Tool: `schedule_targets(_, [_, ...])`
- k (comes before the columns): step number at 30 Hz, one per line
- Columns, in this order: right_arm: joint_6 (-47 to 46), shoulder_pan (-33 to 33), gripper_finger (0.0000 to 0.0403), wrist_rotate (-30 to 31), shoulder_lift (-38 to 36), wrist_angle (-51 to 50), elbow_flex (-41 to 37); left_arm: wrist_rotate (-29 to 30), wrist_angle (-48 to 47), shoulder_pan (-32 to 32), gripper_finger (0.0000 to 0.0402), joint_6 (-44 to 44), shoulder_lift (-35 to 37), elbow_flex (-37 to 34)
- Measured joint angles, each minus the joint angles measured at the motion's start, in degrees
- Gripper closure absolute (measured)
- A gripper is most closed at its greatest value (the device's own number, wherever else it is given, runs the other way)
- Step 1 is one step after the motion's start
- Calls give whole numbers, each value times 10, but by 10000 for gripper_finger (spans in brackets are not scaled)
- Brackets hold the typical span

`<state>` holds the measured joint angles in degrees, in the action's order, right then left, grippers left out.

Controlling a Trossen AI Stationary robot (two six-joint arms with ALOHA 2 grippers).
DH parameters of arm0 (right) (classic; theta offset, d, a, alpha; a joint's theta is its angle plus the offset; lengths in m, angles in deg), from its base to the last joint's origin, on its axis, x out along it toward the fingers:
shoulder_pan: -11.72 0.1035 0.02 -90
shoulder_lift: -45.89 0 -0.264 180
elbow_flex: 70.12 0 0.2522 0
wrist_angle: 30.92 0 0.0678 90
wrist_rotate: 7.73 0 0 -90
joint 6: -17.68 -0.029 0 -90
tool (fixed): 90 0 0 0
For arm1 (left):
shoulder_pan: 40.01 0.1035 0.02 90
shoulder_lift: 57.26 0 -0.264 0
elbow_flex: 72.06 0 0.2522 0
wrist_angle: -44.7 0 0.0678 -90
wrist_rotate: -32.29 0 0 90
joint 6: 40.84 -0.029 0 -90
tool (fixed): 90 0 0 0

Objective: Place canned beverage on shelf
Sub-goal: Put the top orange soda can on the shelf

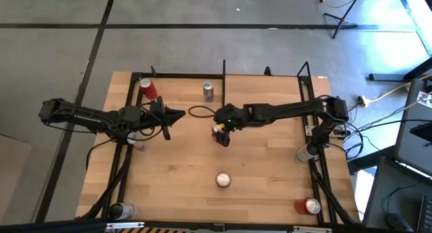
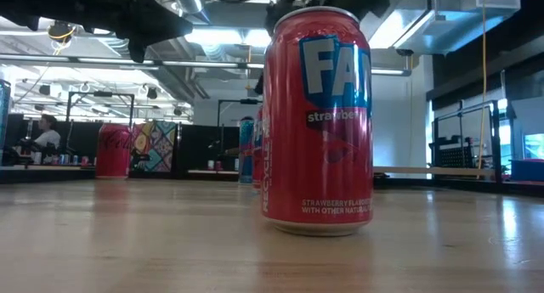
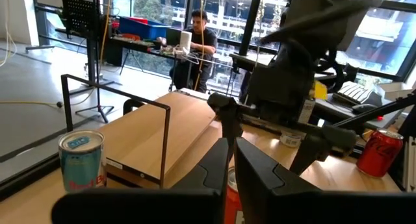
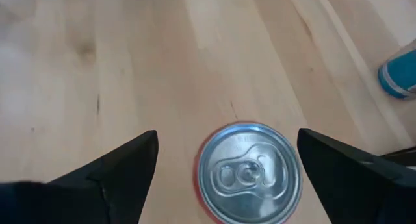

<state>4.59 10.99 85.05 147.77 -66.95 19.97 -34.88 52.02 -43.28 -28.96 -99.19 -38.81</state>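
Observation:
A red can with a silver top [image 4: 249, 172] stands upright on the wooden tabletop near its middle [image 1: 220, 130]. My right gripper [image 4: 227, 138] hovers right above it, pointing down and open; one finger stands on each side of the can, and neither touches it. The shelf [image 1: 266, 90], a light-wood board in thin black rods, stands at the table's far side and shows in the left wrist view [image 3: 156, 133]. My left gripper [image 1: 178, 114] is shut and empty, left of the can, pointing toward it.
A red Fanta can [image 1: 223, 179] stands nearer the front edge and fills the low view [image 2: 319, 123]. A blue-and-silver can [image 1: 208, 91] and a red can [image 1: 148, 89] stand at the far side. More cans stand at the front corners [image 1: 123, 210] [image 1: 310, 206] and the right edge [image 1: 307, 152].

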Motion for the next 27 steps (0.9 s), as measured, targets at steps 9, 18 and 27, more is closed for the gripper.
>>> schedule_targets(9, [-1, 0, 47, 15, 32, -18, 0, 0, 0, 0, 382, 0, 0, 0])
schedule_targets(18, [-12, 0, 130, 11, 38, -18, 0, 1, 0, 0, 382, 0, 0, 0])
schedule_targets(27, [-5, 0, 139, 9, -5, -29, -2, 2, 4, 0, 382, -5, 0, 0])
